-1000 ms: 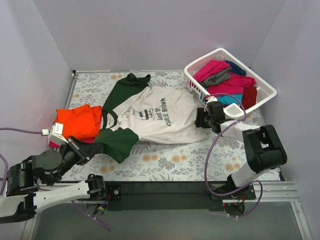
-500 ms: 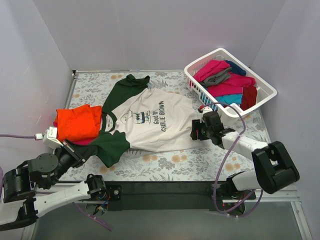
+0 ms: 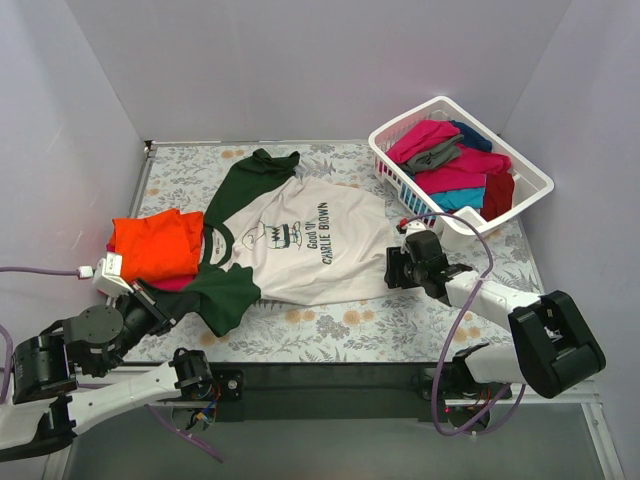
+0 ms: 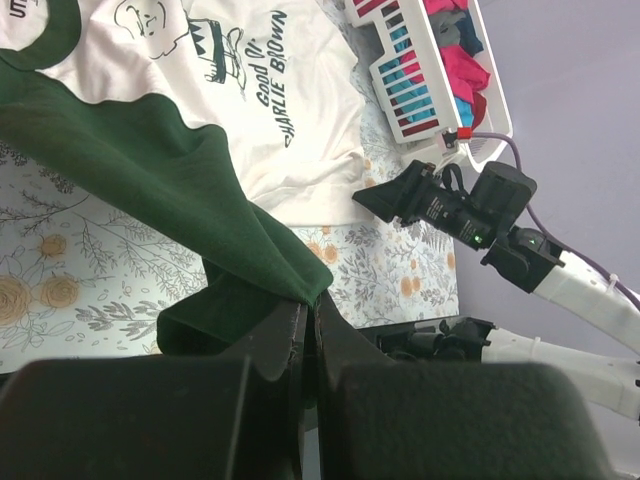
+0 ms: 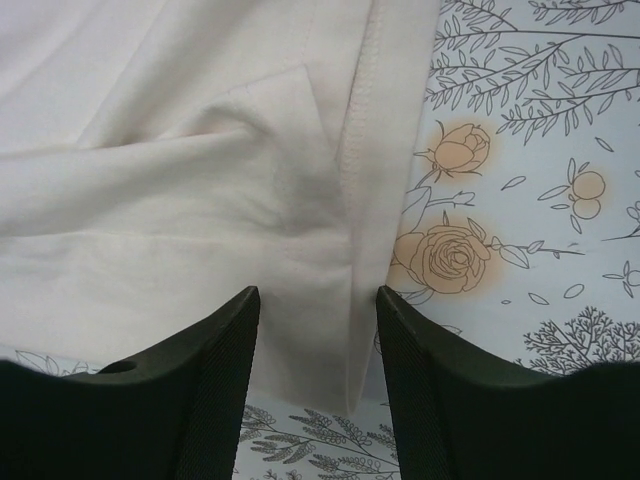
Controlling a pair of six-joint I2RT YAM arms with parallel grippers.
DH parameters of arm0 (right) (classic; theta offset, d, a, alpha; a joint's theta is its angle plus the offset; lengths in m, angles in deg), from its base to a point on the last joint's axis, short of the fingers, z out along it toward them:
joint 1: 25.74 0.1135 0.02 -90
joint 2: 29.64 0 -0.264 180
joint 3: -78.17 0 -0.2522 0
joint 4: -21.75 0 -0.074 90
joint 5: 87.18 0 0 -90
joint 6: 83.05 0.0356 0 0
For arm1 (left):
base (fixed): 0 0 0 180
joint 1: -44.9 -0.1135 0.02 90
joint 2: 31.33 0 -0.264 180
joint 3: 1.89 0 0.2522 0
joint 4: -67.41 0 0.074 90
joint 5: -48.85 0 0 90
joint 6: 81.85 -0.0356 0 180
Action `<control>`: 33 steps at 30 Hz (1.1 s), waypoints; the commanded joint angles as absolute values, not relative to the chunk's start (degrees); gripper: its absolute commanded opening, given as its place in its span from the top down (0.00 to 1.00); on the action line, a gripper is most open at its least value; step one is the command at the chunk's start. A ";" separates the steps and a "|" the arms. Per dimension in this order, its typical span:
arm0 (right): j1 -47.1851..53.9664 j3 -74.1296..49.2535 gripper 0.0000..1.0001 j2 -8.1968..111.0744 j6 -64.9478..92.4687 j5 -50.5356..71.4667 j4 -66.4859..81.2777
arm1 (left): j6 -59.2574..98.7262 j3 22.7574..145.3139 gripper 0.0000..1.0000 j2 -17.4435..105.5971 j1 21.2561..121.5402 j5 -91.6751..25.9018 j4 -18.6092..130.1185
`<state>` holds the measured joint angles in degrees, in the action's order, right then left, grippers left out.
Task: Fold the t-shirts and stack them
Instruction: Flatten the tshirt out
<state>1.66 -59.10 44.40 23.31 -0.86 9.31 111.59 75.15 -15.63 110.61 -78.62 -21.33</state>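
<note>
The left jaws clamp the cream shirt's point(image 3: 320, 240) green sleeve point(image 4: 190, 190); right jaws, apart, straddle its hem point(image 5: 350, 250) near the basket point(image 3: 392, 178).

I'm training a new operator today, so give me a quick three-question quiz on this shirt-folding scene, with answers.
1. True or false: the left pincer is shut on the dark green sleeve of the cream shirt.
2. The right pincer is: A) shut on the sleeve, B) open over the cream shirt's hem, C) shut on the collar.
3. Fill in: the folded shirt at the left is ____.
Key: 1 true; 2 B; 3 orange.
</note>
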 commanded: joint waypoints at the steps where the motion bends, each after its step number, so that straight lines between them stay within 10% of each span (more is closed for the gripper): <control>1: 2.12 -57.93 0.55 45.68 23.29 -0.60 11.24 | 110.64 74.88 1.00 -14.72 110.11 -78.06 -20.79; 33: 3.53 -53.35 0.57 47.52 21.45 -4.47 11.15 | 110.64 74.80 1.00 -14.46 109.50 -76.75 -20.53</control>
<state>3.21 -55.17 46.58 21.93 -5.43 9.99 111.48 74.83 -15.63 109.87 -77.40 -21.26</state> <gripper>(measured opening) 0.439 0.022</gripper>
